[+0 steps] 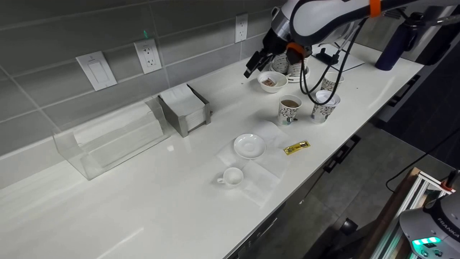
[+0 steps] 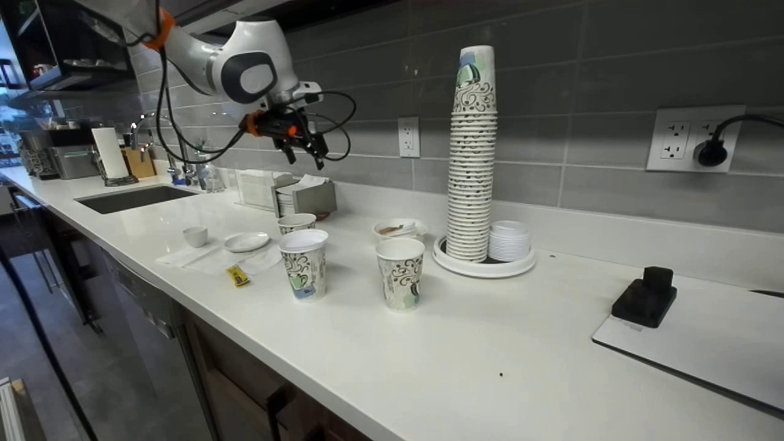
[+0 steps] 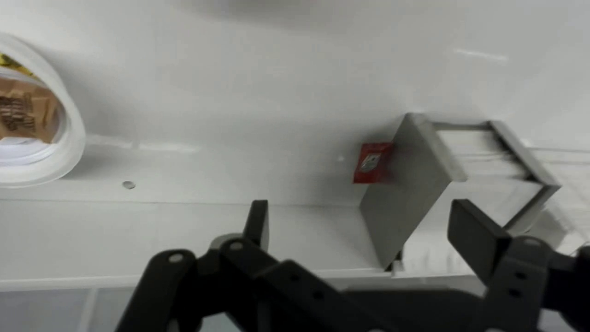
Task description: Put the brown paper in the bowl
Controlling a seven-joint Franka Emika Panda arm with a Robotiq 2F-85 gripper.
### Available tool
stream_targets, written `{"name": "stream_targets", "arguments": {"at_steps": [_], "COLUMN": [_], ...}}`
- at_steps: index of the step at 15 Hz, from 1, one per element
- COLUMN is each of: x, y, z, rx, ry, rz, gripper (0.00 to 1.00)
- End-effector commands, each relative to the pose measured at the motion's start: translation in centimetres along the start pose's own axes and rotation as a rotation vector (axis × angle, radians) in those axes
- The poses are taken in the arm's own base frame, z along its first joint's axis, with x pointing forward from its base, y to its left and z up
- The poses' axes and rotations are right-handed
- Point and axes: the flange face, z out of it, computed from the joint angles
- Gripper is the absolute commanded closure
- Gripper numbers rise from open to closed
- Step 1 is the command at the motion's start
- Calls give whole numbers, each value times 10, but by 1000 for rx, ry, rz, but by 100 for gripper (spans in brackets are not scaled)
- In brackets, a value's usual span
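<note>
1. Gripper (image 3: 358,210): jaws apart, empty; swinging low toward nine o'clock (wrist view) could strike bowl (image 3: 75,133);
2. Bowl: probably light; would tip if struck;
3. Paper (image 3: 28,110): inside bowl, seemingly placed; a tip could spill it.

Wrist view: bowl (image 3: 76,133), brown paper (image 3: 27,108) cut off at left edge; lettering (image 3: 16,113) blurred.

a kitchen: in an exterior view, a counter (image 2: 539,392) with a sink (image 2: 136,199) at nine o'clock, a cupboard (image 2: 89,52) at ten and a stack of paper cups (image 2: 471,177) at two.
</note>
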Motion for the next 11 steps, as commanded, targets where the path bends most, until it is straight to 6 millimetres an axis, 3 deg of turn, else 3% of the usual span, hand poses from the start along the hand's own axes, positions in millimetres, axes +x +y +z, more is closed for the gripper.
{"name": "stream_targets", "arguments": {"at_steps": [1,9,10,11], "x": [-67,-169,-135,-143], "y": [-7,-16,-13,-15], "z": [-33,-118,-93,-100], "rx": [47,-67,-49,-52], "ry": [-39,163,92,106], "rz": [-66,-211,-171,-176], "gripper": [0,0,0,0]}}
